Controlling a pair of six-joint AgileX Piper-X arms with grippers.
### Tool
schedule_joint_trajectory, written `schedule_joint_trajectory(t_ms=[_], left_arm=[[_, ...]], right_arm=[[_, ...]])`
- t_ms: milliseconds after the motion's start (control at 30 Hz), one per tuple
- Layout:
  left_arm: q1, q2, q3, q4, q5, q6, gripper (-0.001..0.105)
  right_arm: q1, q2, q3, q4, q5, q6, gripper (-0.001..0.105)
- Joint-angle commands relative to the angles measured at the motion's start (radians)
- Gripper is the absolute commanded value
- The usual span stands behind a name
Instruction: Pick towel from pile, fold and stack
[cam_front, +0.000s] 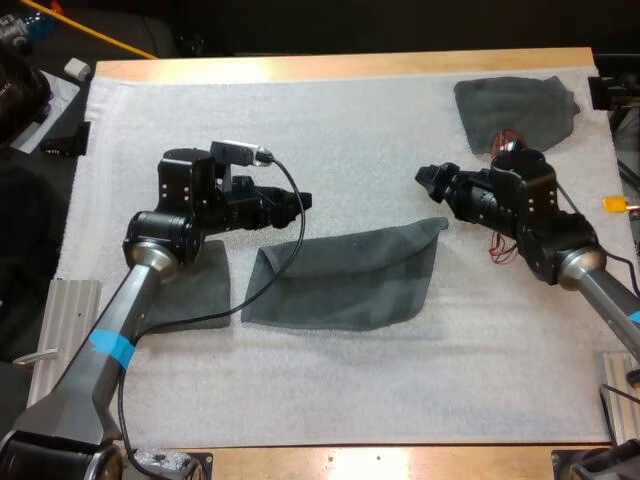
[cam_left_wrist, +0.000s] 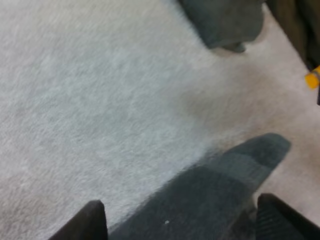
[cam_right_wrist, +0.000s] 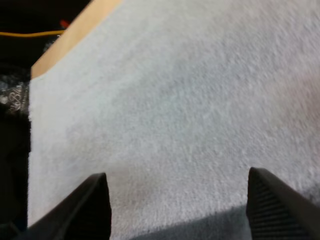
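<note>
A wooden bench (cam_front: 340, 66) carries a white mat (cam_front: 340, 130) on which three dark grey-green towels lie. The largest is a spread towel (cam_front: 350, 285) at the mat's middle, followed by a crumpled towel (cam_front: 515, 110) at the far right corner and a folded towel (cam_front: 205, 290) just beside the spread one, partly under the left arm. The left tool (cam_front: 298, 203), fingers spread and empty, hovers at the spread towel's far left edge; the right tool (cam_front: 428, 180), likewise spread and empty, hovers just beside that towel's far right corner.
</note>
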Motion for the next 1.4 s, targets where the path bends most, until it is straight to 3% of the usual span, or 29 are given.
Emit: schedule_joint_trajectory(t_ms=[0,167,333,467,700,767,867,900,933,1033,1367], left_arm=[[0.002,-0.019,-0.017,0.015,0.029,0.006,0.059],[0.002,-0.114,-0.015,0.148,-0.003,0.090,0.057],[0.003,-0.238,-0.017,0.303,-0.053,0.159,0.057],[0.003,-0.346,-0.020,0.417,-0.088,0.191,0.057],[0.003,-0.506,-0.021,0.591,-0.108,0.211,0.057],[0.005,-0.547,-0.020,0.646,-0.112,0.214,0.056],[-0.001,-0.542,-0.019,0.616,-0.097,0.201,0.057],[-0.002,-0.571,-0.019,0.640,-0.097,0.202,0.057],[-0.003,-0.584,-0.019,0.656,-0.099,0.202,0.057],[-0.004,-0.615,-0.019,0.698,-0.101,0.202,0.057],[-0.002,-0.664,-0.004,0.791,-0.106,0.204,0.057]], right_arm=[[-0.002,-0.033,-0.005,0.005,-0.031,-0.092,0.058],[0.006,-0.106,-0.002,0.135,-0.044,-0.228,0.058],[0.020,-0.185,0.002,0.254,-0.061,-0.289,0.053],[0.056,-0.238,0.002,0.328,-0.074,-0.328,0.040],[0.160,-0.302,0.005,0.441,-0.061,-0.360,0.003],[0.217,-0.310,0.005,0.488,-0.032,-0.359,0.000],[0.197,-0.305,-0.004,0.464,-0.044,-0.358,0.015],[0.228,-0.306,-0.001,0.500,-0.033,-0.366,0.029],[0.245,-0.309,0.000,0.515,-0.026,-0.369,0.035],[0.280,-0.309,0.009,0.555,-0.015,-0.368,0.050],[0.359,-0.226,0.109,0.547,0.038,-0.318,0.051]])
